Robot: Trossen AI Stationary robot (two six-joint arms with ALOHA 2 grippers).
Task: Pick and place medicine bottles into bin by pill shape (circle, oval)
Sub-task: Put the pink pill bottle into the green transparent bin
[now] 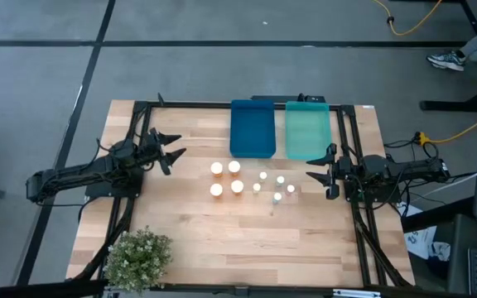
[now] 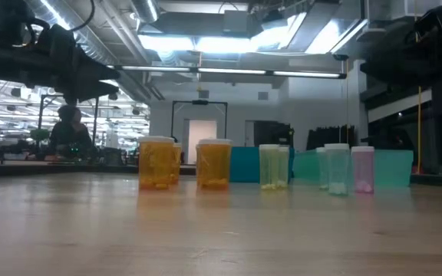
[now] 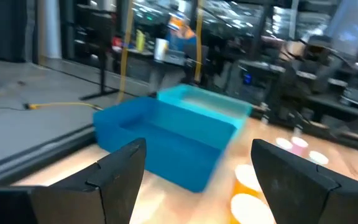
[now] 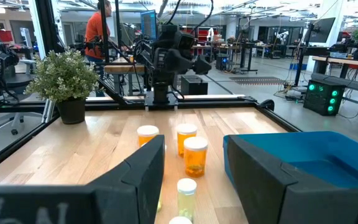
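Both our dark two-finger grippers, left (image 1: 175, 154) and right (image 1: 313, 175), hang open and empty. Mid-frame, capped amber (image 1: 226, 179) and pale bottles (image 1: 277, 189) crowd below the blue (image 1: 252, 128) and teal plastic trays (image 1: 307, 130); reaching in, we risk toppling neighbours.

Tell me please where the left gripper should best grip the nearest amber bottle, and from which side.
Probably by the white cap or just under it, coming down from above. The amber bottle stands upright, close beside three others, so a sideways approach risks knocking them. The left gripper is open and hovers just to its left.
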